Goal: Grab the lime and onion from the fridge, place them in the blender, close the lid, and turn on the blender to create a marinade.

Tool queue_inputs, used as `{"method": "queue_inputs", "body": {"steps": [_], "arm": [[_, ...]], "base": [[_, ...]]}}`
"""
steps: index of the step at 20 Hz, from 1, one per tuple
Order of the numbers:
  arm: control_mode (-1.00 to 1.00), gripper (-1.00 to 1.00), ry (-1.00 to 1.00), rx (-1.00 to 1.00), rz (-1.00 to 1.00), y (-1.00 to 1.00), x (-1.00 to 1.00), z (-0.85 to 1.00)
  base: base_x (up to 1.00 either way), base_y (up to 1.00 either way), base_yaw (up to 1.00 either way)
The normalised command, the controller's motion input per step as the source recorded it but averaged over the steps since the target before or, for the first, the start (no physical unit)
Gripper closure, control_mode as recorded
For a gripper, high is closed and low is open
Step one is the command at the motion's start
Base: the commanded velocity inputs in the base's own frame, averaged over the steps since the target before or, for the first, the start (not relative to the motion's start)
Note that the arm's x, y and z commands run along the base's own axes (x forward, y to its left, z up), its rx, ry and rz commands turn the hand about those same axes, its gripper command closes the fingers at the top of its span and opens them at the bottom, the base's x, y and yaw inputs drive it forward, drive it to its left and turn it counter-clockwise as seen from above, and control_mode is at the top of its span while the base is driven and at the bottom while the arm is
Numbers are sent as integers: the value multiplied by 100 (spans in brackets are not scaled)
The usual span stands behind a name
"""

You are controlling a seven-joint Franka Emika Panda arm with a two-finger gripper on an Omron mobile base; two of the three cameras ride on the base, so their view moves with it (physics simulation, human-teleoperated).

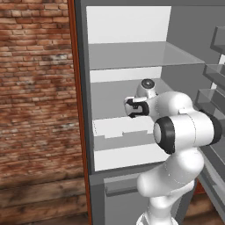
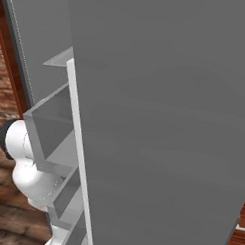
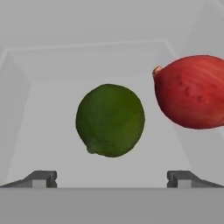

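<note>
Hand view: the lime (image 3: 110, 120) sits at centre frame on the pale floor of a fridge (image 1: 127, 57) compartment, directly ahead of the hand (image 3: 112, 179). The two dark fingertips (image 3: 41, 178) stand far apart at the bottom corners, so the hand is spread wide and grips nothing. The lime lies beyond the fingertips, in line with the gap between them and not touching either one. The onion (image 3: 192, 92), reddish with a small stem point at its upper left, lies just beside the lime on the right side of this view; a narrow gap separates the two. Part of the onion is cut off by the frame edge.

Left base view: the fridge stands open, with flat pale shelves inside a grey frame. The white arm (image 1: 180, 132) reaches forward into the middle shelf level, and the hand is pointed into the interior. A brick wall (image 1: 35, 88) lies to the left of the fridge, and door racks (image 1: 215, 88) show at the right edge.

Right base view: the open fridge door (image 2: 164, 121) is seen close up, its racks edge-on at left.
</note>
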Motion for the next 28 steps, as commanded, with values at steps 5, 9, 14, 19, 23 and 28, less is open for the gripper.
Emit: {"method": "queue_inputs", "body": {"steps": [5,9,14,19,23,28], "arm": [[-100,-100,0,0,-4,-13,23,-16],[-100,-100,0,0,-3,-5,28,-8],[-100,-100,0,0,-1,0,26,-4],[-100,-100,0,0,0,0,17,-3],[-100,-100,0,0,0,0,10,-9],[-100,100,0,0,0,0,1,-29]], "base": [[0,0,0],[0,0,0],[0,0,0],[0,0,0],[0,0,0],[0,0,0]]}}
